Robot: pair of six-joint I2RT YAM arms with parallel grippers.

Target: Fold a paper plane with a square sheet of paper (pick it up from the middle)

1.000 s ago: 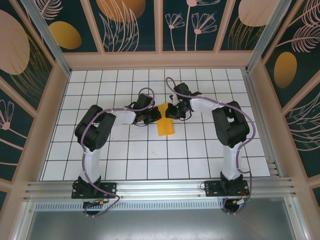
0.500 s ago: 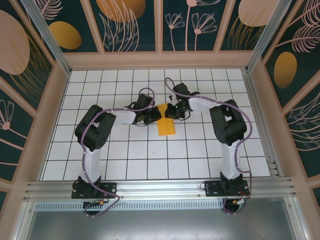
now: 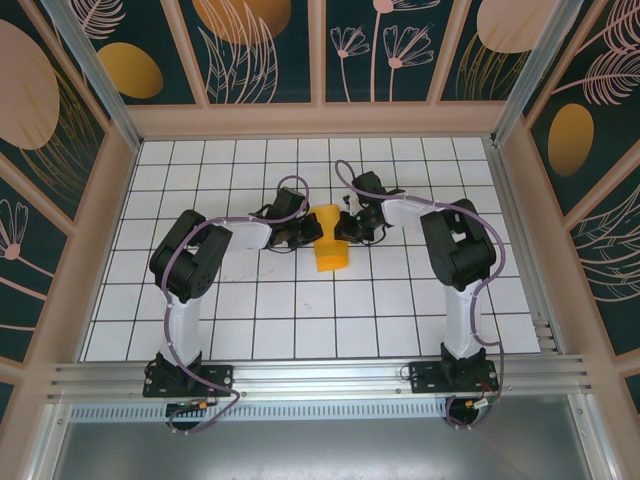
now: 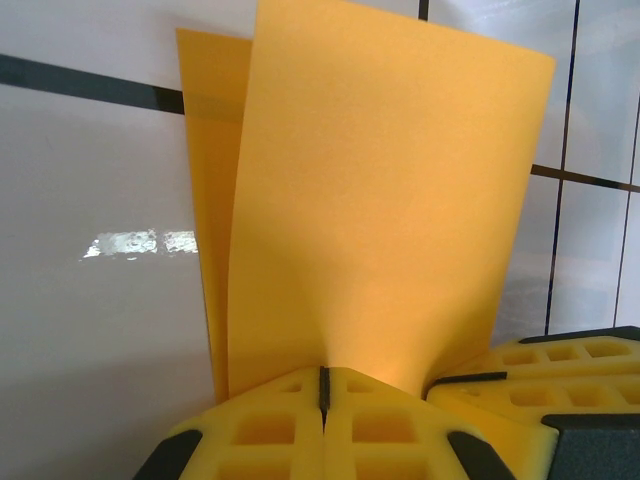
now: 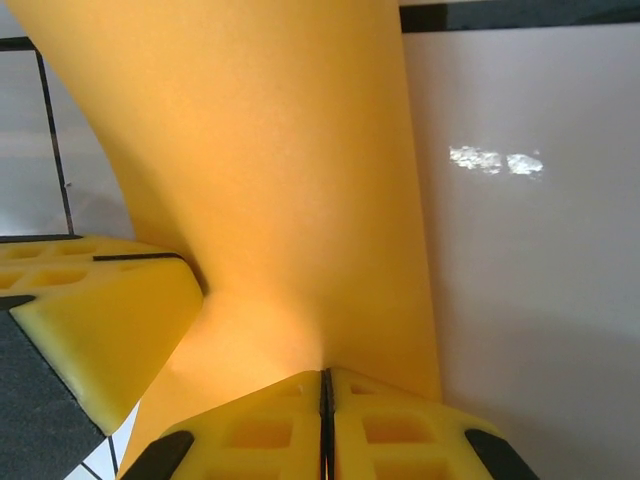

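Both arms reach forward and bend inward, meeting over the middle of the gridded table (image 3: 300, 300). The left gripper (image 3: 305, 232) (image 4: 323, 385) is pressed together on the square sheet of paper (image 3: 331, 252) (image 4: 380, 200) (image 5: 270, 150) (orange-yellow, doubled over). The right gripper (image 3: 346, 226) (image 5: 325, 385) pinches it from the opposite side.

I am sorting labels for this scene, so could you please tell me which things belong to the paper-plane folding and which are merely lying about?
Part of the job:
- square sheet of paper, folded over on itself
- left end effector, shut on the paper
- right end effector, shut on the paper

Just there:
- gridded table
- painted wall panels
- metal rail
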